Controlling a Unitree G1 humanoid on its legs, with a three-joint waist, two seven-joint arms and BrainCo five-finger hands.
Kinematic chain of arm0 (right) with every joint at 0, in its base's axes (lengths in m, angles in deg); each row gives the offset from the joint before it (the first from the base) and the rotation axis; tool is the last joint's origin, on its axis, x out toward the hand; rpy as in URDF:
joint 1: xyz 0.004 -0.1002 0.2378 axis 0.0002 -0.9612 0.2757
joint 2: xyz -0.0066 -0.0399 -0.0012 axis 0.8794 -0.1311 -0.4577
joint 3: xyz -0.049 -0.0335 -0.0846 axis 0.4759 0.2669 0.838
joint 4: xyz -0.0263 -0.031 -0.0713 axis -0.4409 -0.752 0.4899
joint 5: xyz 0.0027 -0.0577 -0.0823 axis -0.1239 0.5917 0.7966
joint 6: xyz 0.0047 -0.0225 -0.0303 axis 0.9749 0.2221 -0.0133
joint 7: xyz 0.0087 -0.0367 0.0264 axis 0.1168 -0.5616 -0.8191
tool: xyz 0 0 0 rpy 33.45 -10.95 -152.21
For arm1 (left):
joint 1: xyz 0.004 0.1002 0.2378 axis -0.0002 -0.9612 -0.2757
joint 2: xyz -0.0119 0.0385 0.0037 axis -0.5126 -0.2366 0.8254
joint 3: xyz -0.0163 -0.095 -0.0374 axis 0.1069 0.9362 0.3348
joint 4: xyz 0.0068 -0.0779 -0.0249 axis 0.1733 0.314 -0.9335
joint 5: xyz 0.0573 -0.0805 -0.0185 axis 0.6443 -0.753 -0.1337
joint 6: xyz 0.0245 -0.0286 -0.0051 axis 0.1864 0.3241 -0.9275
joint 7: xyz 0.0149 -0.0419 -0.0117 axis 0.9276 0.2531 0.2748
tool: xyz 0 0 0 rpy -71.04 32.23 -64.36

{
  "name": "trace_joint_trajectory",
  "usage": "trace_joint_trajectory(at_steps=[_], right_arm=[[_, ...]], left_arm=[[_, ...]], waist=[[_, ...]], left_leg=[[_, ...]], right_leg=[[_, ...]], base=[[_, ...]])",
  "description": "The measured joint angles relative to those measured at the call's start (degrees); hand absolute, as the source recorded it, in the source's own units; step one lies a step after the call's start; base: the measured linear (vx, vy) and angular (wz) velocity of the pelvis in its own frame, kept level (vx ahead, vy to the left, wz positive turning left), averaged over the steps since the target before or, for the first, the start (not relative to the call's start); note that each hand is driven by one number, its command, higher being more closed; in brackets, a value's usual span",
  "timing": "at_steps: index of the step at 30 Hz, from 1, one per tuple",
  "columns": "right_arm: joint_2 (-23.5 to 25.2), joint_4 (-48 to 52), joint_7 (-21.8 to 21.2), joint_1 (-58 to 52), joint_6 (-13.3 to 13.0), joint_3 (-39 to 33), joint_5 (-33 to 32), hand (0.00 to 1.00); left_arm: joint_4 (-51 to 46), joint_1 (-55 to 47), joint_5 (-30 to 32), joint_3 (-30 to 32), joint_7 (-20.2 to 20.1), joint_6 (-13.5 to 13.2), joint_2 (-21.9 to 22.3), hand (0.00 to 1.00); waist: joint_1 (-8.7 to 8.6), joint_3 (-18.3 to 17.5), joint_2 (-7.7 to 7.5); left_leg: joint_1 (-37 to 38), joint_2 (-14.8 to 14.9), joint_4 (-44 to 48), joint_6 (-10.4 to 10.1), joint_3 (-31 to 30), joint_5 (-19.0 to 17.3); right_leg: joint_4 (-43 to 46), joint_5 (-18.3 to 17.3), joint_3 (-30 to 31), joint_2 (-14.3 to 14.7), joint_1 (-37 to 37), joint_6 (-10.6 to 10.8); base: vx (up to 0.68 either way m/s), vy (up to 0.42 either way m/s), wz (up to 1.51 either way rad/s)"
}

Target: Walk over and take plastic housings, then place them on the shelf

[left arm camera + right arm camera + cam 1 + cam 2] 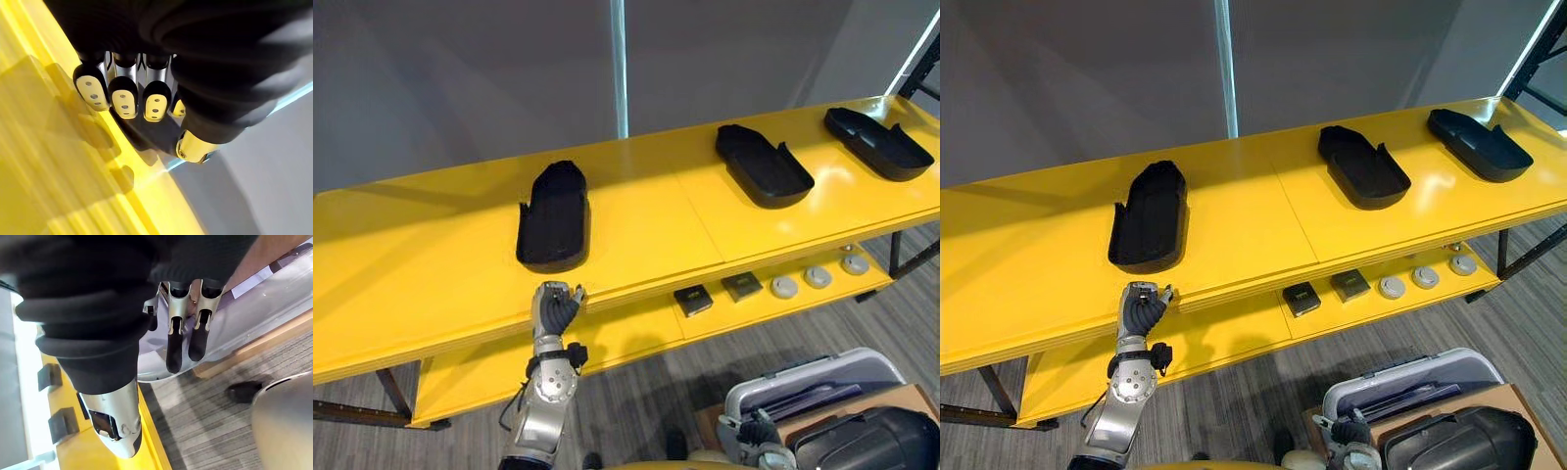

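Three lie well apart on the shelf [431, 245]: left housing [554, 217], middle housing [764, 164], right housing [878, 143]. Curled and empty, the left hand [556, 309] sits at the shelf's front edge below the left housing. With straight fingers and nothing held, the right hand [759, 433] hangs by a grey bin [822, 380].

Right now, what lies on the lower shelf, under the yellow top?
Two dark blocks and three grey discs on the lower shelf. The top covers its back part, so anything there is hidden.
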Motion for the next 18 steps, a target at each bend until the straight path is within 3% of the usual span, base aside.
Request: trace_joint_trajectory(at_steps=[18], right_arm=[[-0.13, 0.25, -0.11, 0.10, 0.50, -0.50, 1.19, 0.00]], left_arm=[[11.87, 11.07, 0.05, 2.38, -0.08, 3.46, -1.26, 1.00]], waist=[[-0.54, 0.01, 0.03]], left_leg=[[0.01, -0.45, -0.21, 0.01, 0.97, 0.01]], right_leg=[[-3.02, 1.82, 1.16, -0.20, 0.75, 0.18]], base=[[-0.02, 0.007, -0.03]])
